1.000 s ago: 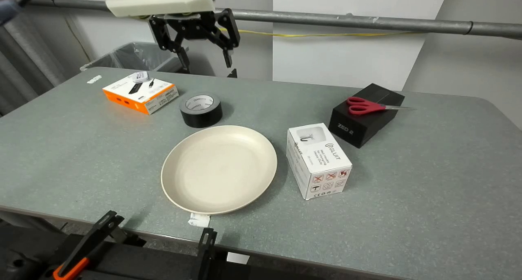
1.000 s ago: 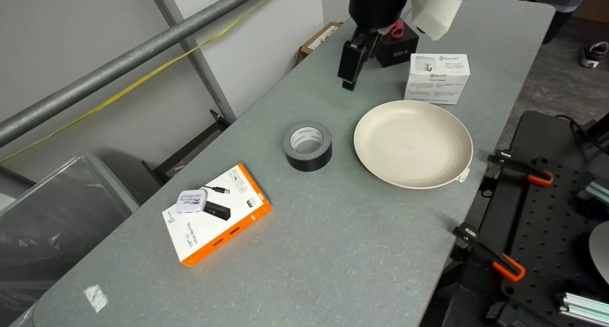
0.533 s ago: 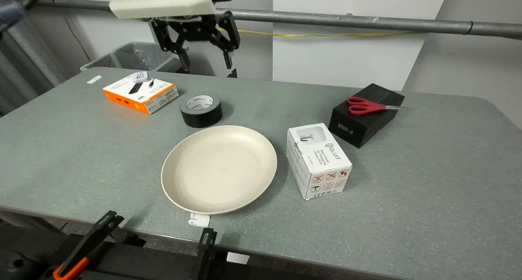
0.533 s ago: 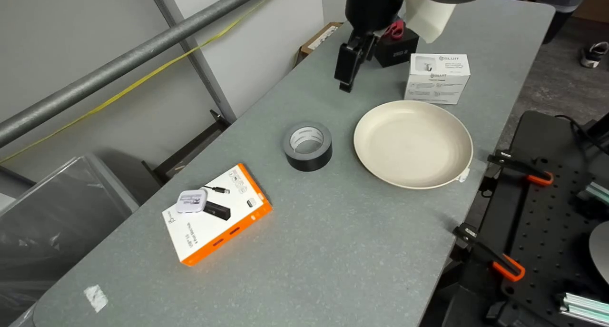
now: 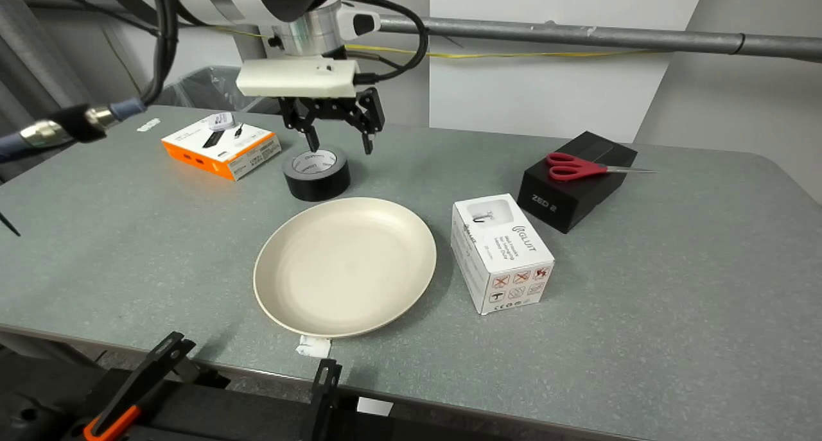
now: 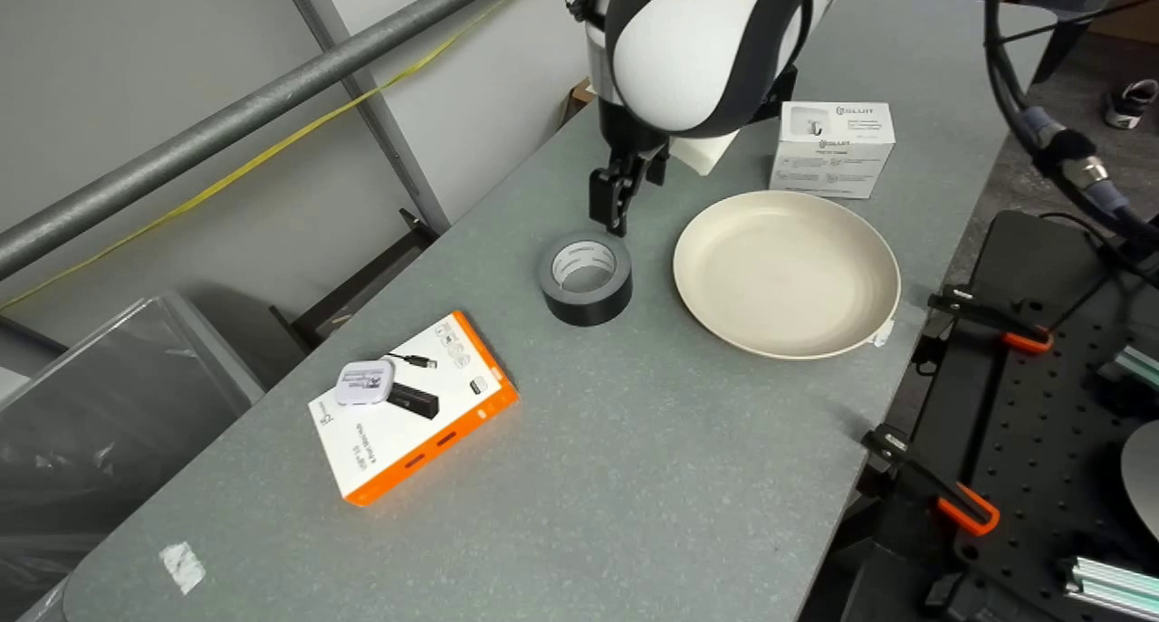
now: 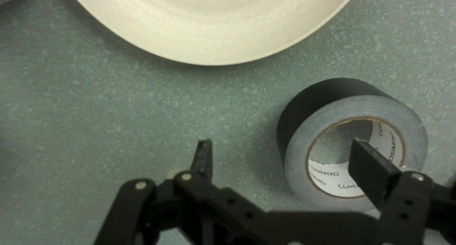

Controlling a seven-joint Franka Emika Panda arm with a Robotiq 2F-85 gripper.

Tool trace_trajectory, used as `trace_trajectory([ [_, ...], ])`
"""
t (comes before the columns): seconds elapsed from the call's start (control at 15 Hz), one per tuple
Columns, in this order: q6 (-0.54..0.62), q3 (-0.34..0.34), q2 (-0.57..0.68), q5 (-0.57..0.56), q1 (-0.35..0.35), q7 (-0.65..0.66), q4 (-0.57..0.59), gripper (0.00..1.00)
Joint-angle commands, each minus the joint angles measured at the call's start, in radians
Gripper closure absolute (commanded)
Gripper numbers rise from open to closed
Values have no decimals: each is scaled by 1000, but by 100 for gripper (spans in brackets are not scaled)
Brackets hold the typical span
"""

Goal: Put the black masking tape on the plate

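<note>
Tape roll (image 5: 318, 185) sits flat on the table (image 5: 642, 312), just beside the plate (image 5: 345, 268) with a small gap between. I have the claw (image 5: 341, 149) above the table near the roll, fingers apart, one of them overlapping the roll's hole in the wrist view. Further out I see an orange-and-white box (image 5: 221, 149) near the roll, a white box (image 5: 501, 255) near the plate, and a black box (image 5: 559, 200) with red scissors (image 5: 571, 167) on top.
</note>
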Motion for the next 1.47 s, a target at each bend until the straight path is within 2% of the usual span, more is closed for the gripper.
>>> trace_trajectory([
  [0.0,18,19,148,29,3,17,136,0],
  [0.2,7,28,221,33,8,20,200,0],
  [0.27,3,33,239,35,8,17,216,16],
  [0.33,6,38,259,36,7,14,231,26],
  [0.53,2,50,280,43,0,7,254,51],
  [0.93,-41,90,225,113,-47,-19,249,95],
  [1.0,-53,98,207,131,-59,-25,241,97],
  [1.07,-59,104,186,146,-67,-30,227,94],
  [1.4,-89,72,-50,142,-92,-41,21,94],
])
